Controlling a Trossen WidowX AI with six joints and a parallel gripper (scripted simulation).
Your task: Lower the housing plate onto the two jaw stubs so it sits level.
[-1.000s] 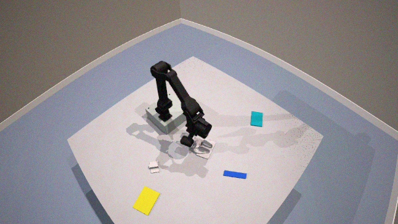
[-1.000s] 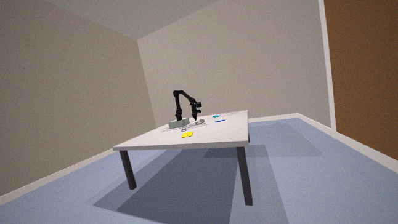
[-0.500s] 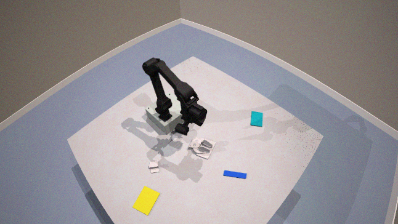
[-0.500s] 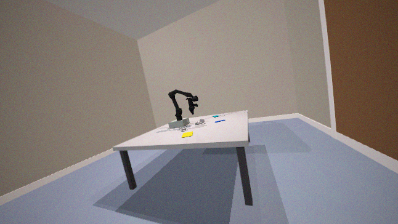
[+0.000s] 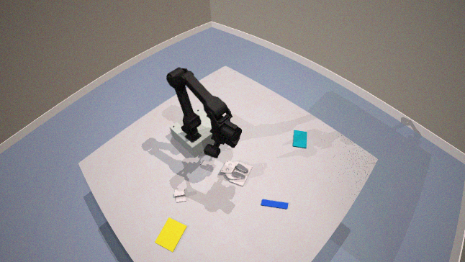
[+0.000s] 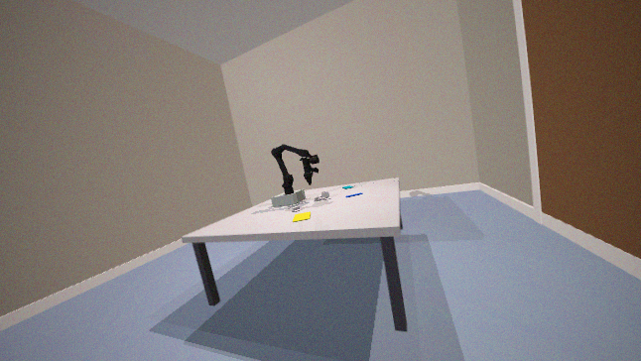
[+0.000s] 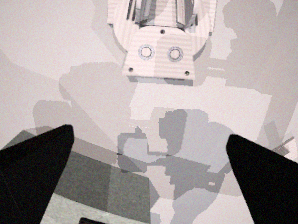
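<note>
The pale housing plate [image 5: 227, 168] [image 7: 161, 69] lies over the near ends of the two jaws. Two round stub ends show in its holes in the wrist view, and it looks about level there; any small gap beneath it cannot be made out. The grey jaws [image 5: 238, 175] reach out from under the plate across the white base [image 5: 242, 183]. My gripper [image 6: 310, 183] [image 7: 152, 137] is open and empty. It hangs above the table on the robot-base side of the plate, clear of it. Its fingertips are mostly hidden in the top view.
A small white notched block [image 5: 180, 196] lies off to one side. A yellow tile [image 5: 170, 235] [image 6: 302, 217], a blue bar [image 5: 274, 204] [image 6: 354, 195] and a teal tile [image 5: 299, 139] [image 6: 347, 187] lie farther out. The arm's grey base block [image 5: 196, 148] [image 6: 288, 199] stands behind the gripper.
</note>
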